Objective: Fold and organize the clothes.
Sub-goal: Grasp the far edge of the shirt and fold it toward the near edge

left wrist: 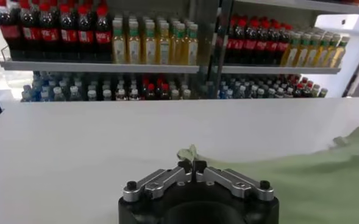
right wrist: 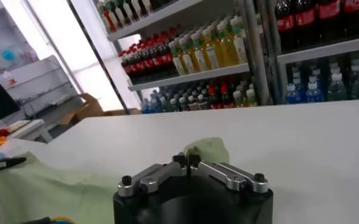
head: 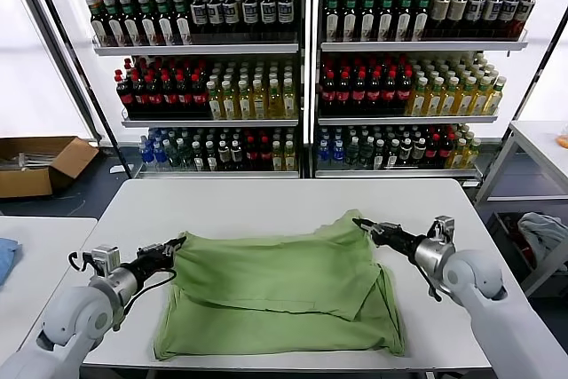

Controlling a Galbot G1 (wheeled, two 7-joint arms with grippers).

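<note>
Shirt [head: 275, 295], light green, soft fabric, lies spread on the white tabletop [head: 266, 206], near the front edge. Plain side up; no collar, buttons or print to be seen from the head view.

Left gripper [head: 177, 244] at the shirt's left upper corner, fingers pressed together on a small tuft of green cloth; the wrist view shows that tuft poking up between the tips [left wrist: 191, 159]. Right gripper [head: 364, 225] at the right upper corner, fingers likewise pinched on a fold of fabric, seen bunched just ahead of the tips [right wrist: 211, 149].

Upper layer is raised off the tabletop between the two grippers and drapes down over the lower part, so two layers show: a top panel, and a wider layer beneath sticking out at the near edge and right side.

Progress, as judged: one fold partly made, both corners in hand, cloth not yet laid flat or released. Edges do not line up; right side is rumpled. Further folds and tidying look to remain.

Behind the tabletop, shelves of bottles [head: 293, 68]. Cardboard box [head: 40, 164] on the floor at far left.
</note>
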